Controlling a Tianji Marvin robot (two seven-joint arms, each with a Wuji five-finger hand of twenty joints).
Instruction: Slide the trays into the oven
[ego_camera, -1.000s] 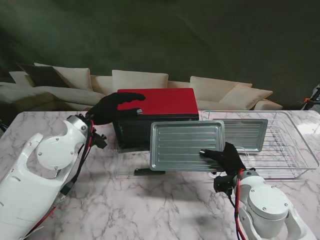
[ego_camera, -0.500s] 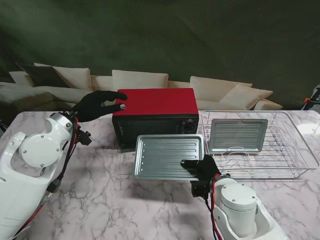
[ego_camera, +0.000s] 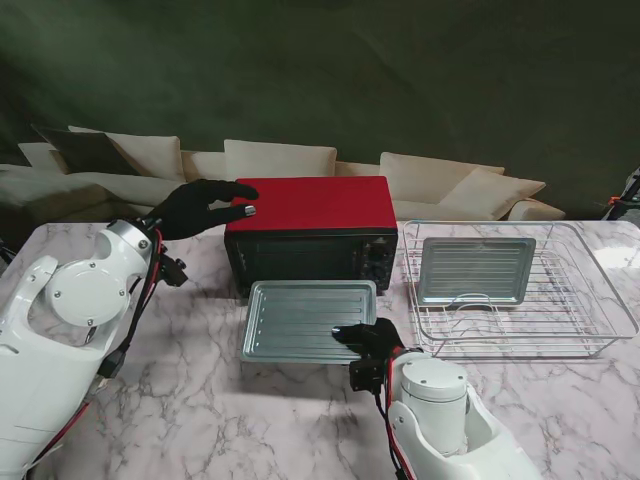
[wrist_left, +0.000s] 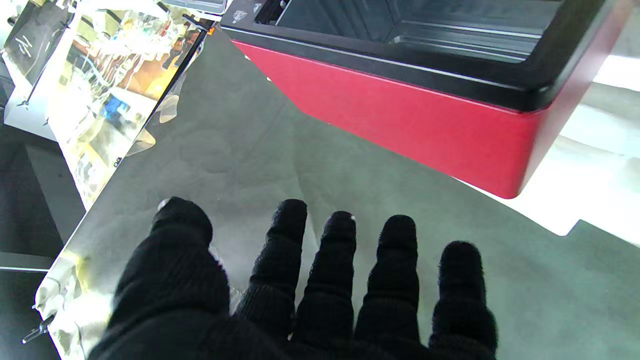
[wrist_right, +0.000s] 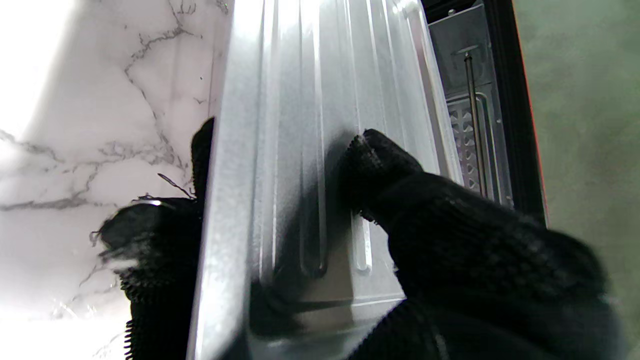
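A red oven (ego_camera: 312, 203) with a black front stands at the middle of the table, its cavity open in the left wrist view (wrist_left: 425, 30). My right hand (ego_camera: 368, 338) is shut on a ribbed metal tray (ego_camera: 305, 318), thumb on top and fingers underneath (wrist_right: 165, 235). It holds the tray level just in front of the oven's mouth (wrist_right: 475, 100). A second metal tray (ego_camera: 472, 268) lies in the wire rack. My left hand (ego_camera: 200, 205) hovers open beside the oven's top left corner, fingers spread (wrist_left: 340, 270), not touching it.
A wire rack (ego_camera: 560, 330) stands on the marble table (ego_camera: 200, 400) to the right of the oven. The oven's door lies flat on the table under the held tray. Sofas line the far side behind the table.
My right hand has carried the tray leftward and nearer to me, from in front of the rack to the oven's front, levelling it. My left hand moved sideways off the oven's top.
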